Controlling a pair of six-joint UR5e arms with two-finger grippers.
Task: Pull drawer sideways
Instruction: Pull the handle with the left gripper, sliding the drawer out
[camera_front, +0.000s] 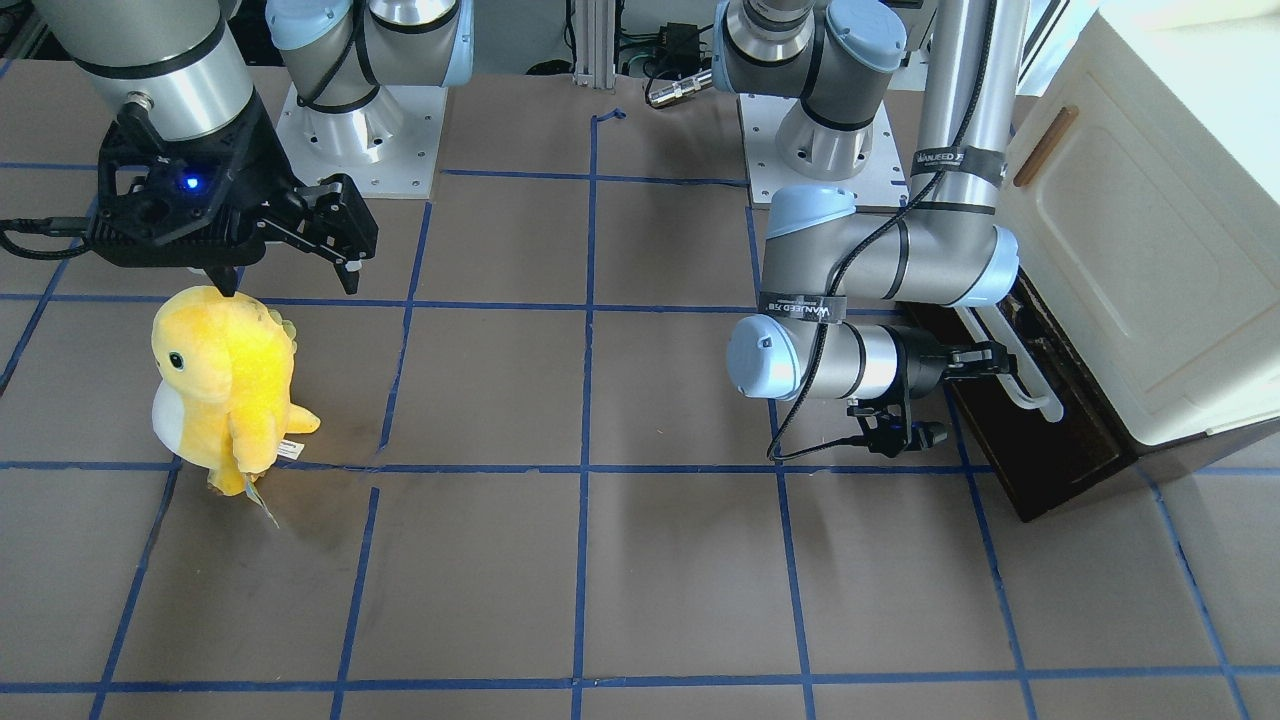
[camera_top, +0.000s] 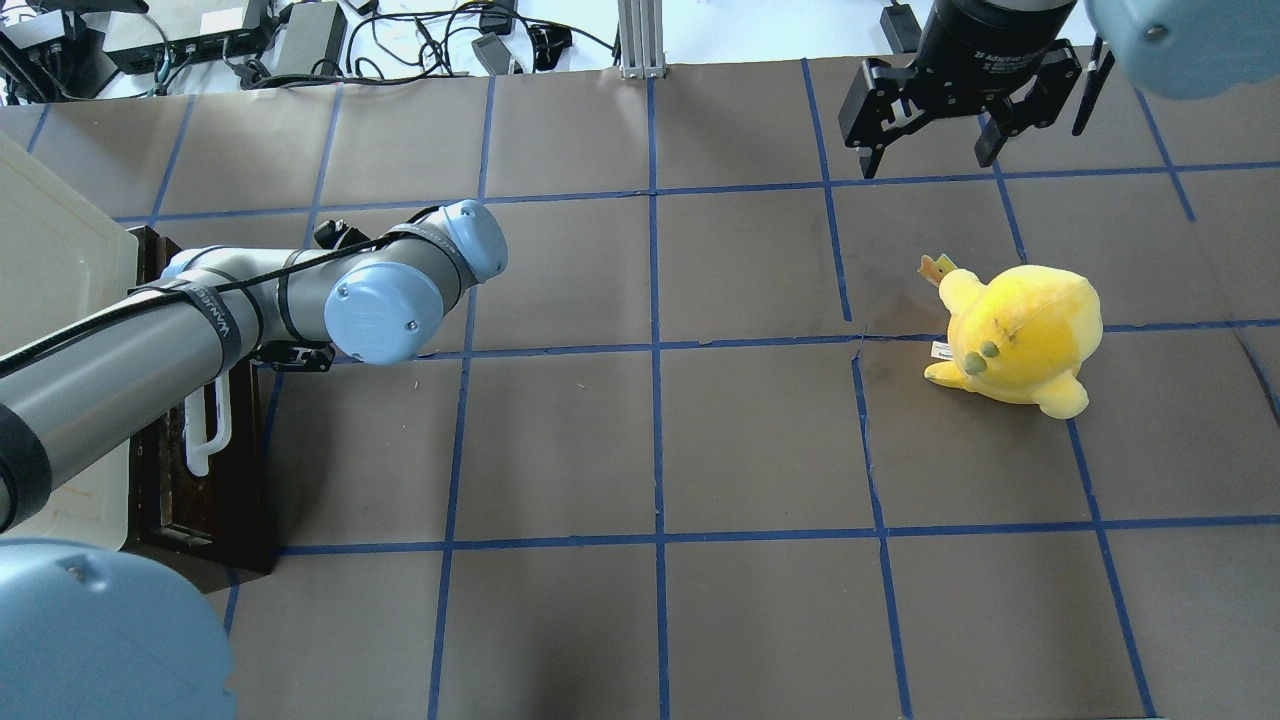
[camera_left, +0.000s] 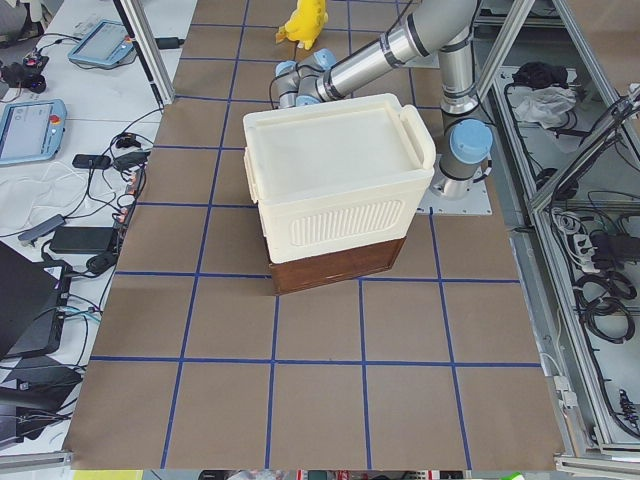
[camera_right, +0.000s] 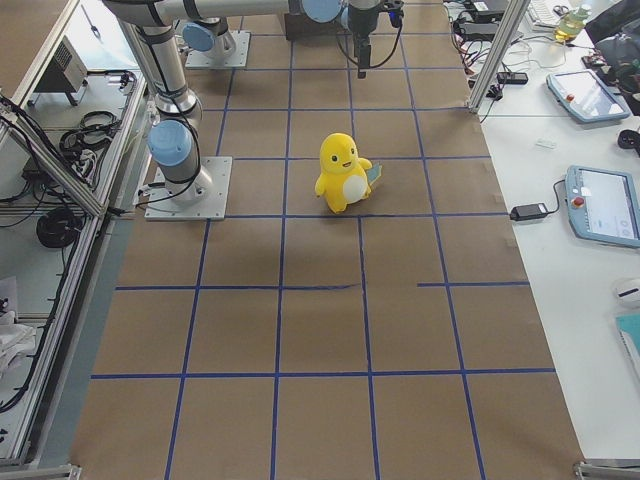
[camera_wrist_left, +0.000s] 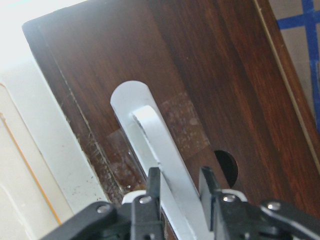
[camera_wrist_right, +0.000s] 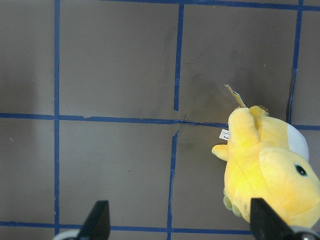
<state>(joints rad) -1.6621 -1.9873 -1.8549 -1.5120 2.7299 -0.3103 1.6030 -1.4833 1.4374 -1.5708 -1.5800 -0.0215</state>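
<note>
Far left of table: cream cabinet is noted standing at the table's left end, door w/ small wooden handle facing the table ctr. The drawer is located at the cabinet's base, dark brown front facing right toward the table ctr; how far it is pulled out cannot be told.

White bar handle is seen running along the drawer front. A round hole is noted in the wood just right of the bar in the left wrist view.

Left arm is seen reaching in low across the drawer front. Left gripper is closed down narrowly onto the white bar handle: one finger lies on each side of the bar, pads pressed against it. Nothing else is held.

Ctr of table: brown surface w/ blue tape grid.

Right half: yellow plush toy is found upright on a tape line, white belly, tag at its side. It stands apart from both arms.

Far right: right gripper is held above the table, beyond the toy, pointing down. Its fingers are spread wide; nothing is between them.
</note>
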